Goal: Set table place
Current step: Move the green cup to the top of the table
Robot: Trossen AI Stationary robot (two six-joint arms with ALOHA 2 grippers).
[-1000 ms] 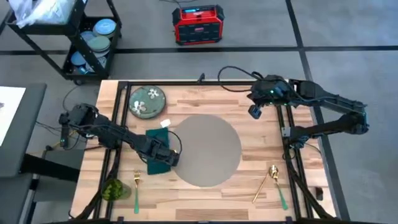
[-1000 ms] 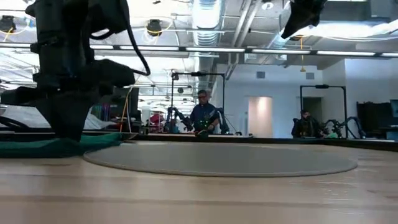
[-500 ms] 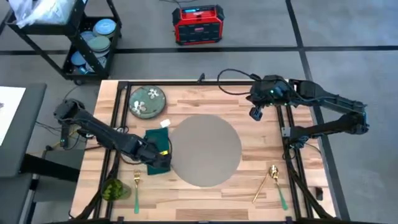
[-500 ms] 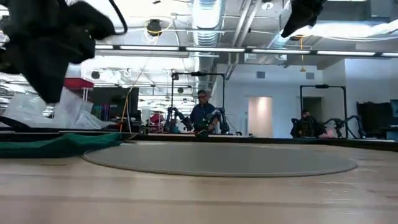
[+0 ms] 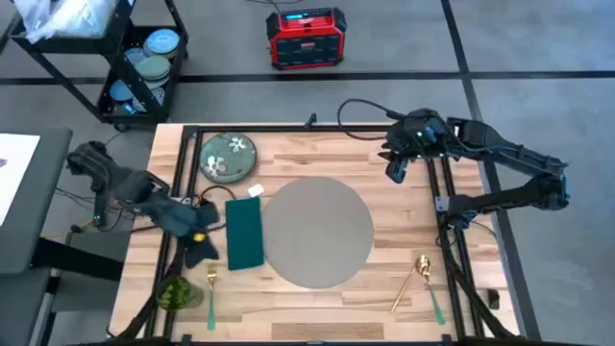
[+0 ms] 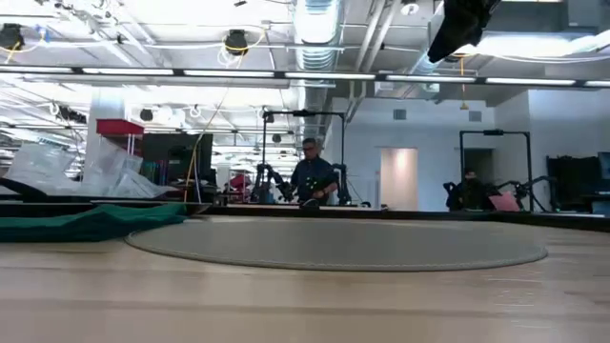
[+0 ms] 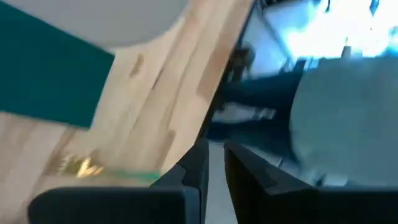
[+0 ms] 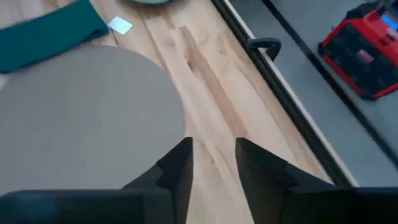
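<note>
Wooden table [image 5: 404, 240], left end effector [image 5: 199, 252] lowered, empty

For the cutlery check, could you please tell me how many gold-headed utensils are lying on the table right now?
2. A gold fork with a green handle lies near the front left edge, below the teal napkin. A gold spoon lies at the front right, beside the placemat. None seems hidden.
</note>
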